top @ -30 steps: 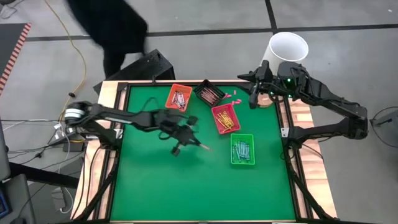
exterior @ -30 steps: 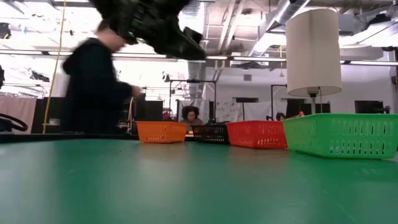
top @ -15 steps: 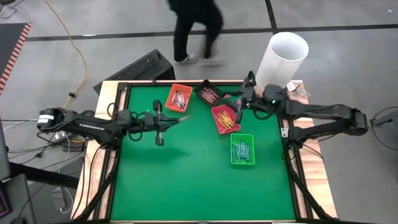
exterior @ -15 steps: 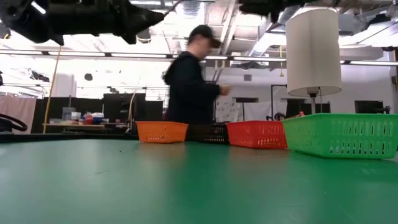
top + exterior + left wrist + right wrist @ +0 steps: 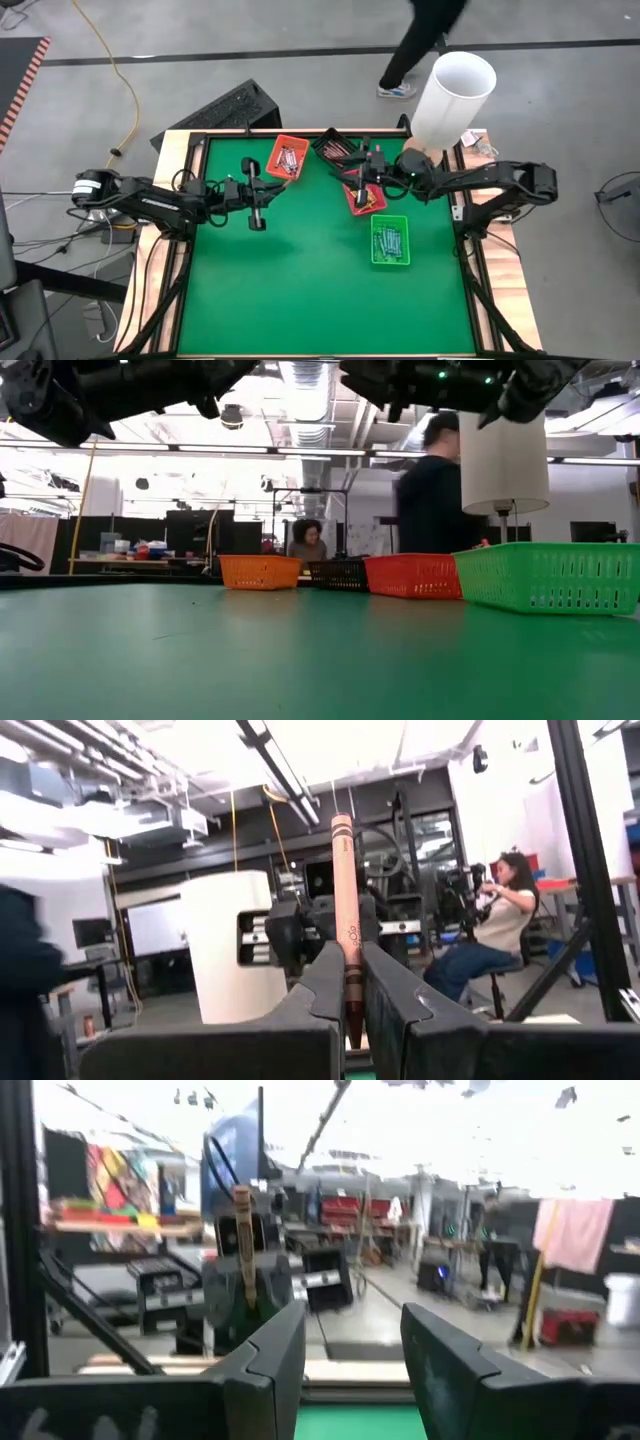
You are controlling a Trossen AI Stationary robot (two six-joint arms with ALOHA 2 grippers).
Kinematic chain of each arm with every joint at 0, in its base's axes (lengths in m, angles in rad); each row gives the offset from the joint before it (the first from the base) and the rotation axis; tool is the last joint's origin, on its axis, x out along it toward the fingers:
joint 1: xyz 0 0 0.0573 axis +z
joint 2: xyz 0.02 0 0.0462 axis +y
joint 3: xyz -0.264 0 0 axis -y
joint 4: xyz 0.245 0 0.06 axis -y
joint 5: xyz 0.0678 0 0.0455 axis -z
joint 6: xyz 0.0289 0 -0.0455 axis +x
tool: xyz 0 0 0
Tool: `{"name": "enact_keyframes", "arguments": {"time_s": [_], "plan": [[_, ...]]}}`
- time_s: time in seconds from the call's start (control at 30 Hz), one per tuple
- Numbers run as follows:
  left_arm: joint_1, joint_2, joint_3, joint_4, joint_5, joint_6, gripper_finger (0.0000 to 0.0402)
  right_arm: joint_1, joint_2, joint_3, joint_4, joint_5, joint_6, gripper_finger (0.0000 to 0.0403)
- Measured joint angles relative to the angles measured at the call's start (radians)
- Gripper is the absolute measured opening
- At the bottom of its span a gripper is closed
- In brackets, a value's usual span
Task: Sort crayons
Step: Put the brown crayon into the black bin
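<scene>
Green counter (image 5: 300, 290). Four trays along far side hold sorted crayons (image 5: 388, 238).

Left hand (image 5: 262, 192) raised over counter near orange tray (image 5: 288, 158), clamped on brown-red crayon (image 5: 345, 935), stick upright between fingers (image 5: 395, 990).

Right hand (image 5: 360, 172) above red tray (image 5: 352, 200), fingers (image 5: 445, 1355) apart, empty.

Robotics lab: exposed ceiling ducts (image 5: 300, 380), equipment racks (image 5: 420, 870), concrete floor (image 5: 300, 90).
</scene>
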Motion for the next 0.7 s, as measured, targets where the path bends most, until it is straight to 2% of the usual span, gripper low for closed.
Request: {"name": "enact_keyframes", "arguments": {"time_s": [0.23,0.47,0.7], "plan": [[0.000,0.105,0.003,0.151,-0.002,0.010,0.0002,0.012,0.092,0.070,0.007,-0.020,0.001,0.0189],[0.000,0.165,0.034,0.159,-0.004,0.010,0.0002,0.054,0.176,0.170,0.008,-0.026,-0.051,0.0224],[0.000,0.182,0.040,0.158,-0.004,0.014,0.0002,0.086,0.230,0.254,-0.022,-0.073,-0.054,0.0228]]}}
